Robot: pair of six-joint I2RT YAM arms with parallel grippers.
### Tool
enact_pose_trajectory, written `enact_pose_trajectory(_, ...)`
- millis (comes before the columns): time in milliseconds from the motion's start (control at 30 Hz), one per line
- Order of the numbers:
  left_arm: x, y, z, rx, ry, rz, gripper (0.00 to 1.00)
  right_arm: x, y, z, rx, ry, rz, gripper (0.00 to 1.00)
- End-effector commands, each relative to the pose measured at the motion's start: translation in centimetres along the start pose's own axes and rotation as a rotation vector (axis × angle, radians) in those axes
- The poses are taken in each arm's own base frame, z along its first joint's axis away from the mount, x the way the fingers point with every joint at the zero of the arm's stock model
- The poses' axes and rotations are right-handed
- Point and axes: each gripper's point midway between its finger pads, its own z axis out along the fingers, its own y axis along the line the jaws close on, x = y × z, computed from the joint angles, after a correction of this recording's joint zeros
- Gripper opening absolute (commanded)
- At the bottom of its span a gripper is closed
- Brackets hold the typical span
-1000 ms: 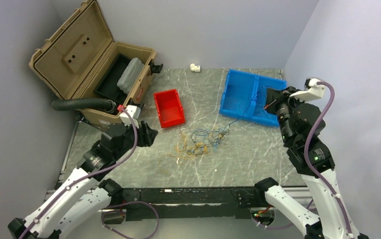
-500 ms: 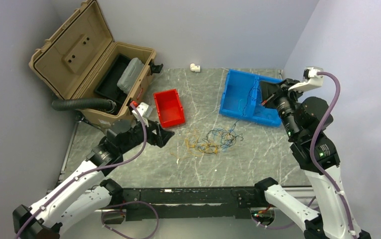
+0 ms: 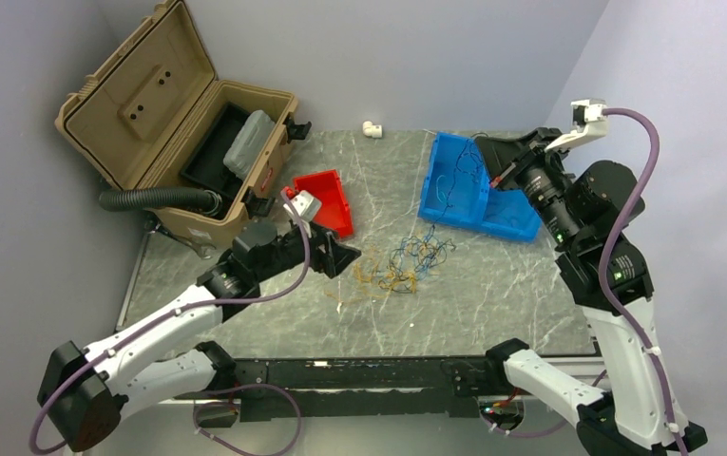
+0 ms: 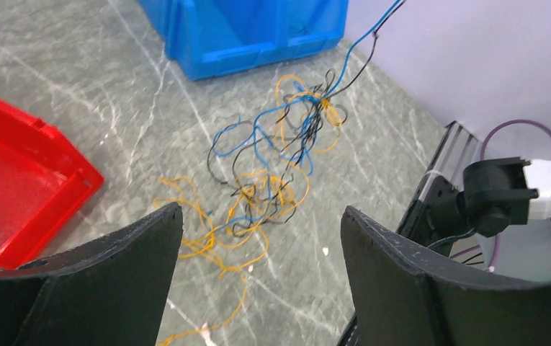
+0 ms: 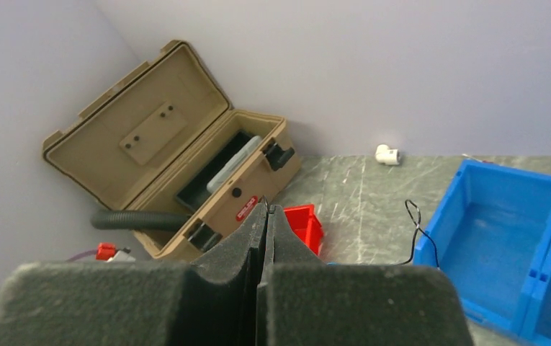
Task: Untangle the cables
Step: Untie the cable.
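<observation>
The cables (image 3: 405,262) are a small tangle of orange-yellow, blue and dark thin wires on the marble table. In the left wrist view the cables (image 4: 272,173) lie just ahead of my fingers. My left gripper (image 3: 345,256) (image 4: 261,216) is open and empty, well above the table just left of the tangle. My right gripper (image 3: 500,160) (image 5: 265,210) is raised over the blue bin (image 3: 454,180) and shut on thin blue and dark strands. These strands (image 3: 449,190) run taut from the tangle up across the bin. A dark wire loop (image 5: 411,210) hangs by the bin's edge.
A red bin (image 3: 333,195) sits behind my left wrist. An open tan case (image 3: 179,123) with a black ribbed hose (image 3: 155,199) stands at the back left. A small white fitting (image 3: 372,127) lies by the back wall. The table's right edge (image 4: 438,155) is close.
My left arm has reached right to the tangle's edge. My right gripper has risen and pulled back with its strands. The tangle and the blue bin have stayed in about the same place.
</observation>
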Motion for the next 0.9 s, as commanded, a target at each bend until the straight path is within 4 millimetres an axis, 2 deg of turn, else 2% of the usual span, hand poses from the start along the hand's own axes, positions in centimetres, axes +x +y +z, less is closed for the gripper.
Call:
enact_pose_trajectory(0,-5.2,-3.6,0.8,0.151,-0.146,0.019,0.82,-1.4,2.4,0.0,-0.109,-0.02,0.029,0.0)
enact_pose_trajectory(200,-6.1,-6.7,3.0,0.272,-0.14,0.05,0.77,-1.0,3.0,0.5,-0.141,-0.005,0.053,0.0)
enact_pose_trajectory(367,-4.4,-8.5,6.4,0.339,-0.075,0.046,0.72,-1.4,3.2,0.5,-0.146,-0.02,0.067,0.0)
enact_pose_trajectory(467,-2.5,-8.6,8.9,0.353,-0.028,0.024,0.69,-1.9,3.4,0.4,-0.145,-0.033,0.074,0.0)
enact_pose_trajectory(633,0.2,-7.6,12.2,0.328,0.035,-0.022,0.64,-3.0,3.7,-0.2,-0.148,-0.058,0.077,0.0)
enact_pose_trajectory(867,2.5,-7.2,14.7,0.346,0.082,-0.057,0.62,-4.0,3.6,-0.8,-0.13,-0.083,0.077,0.0)
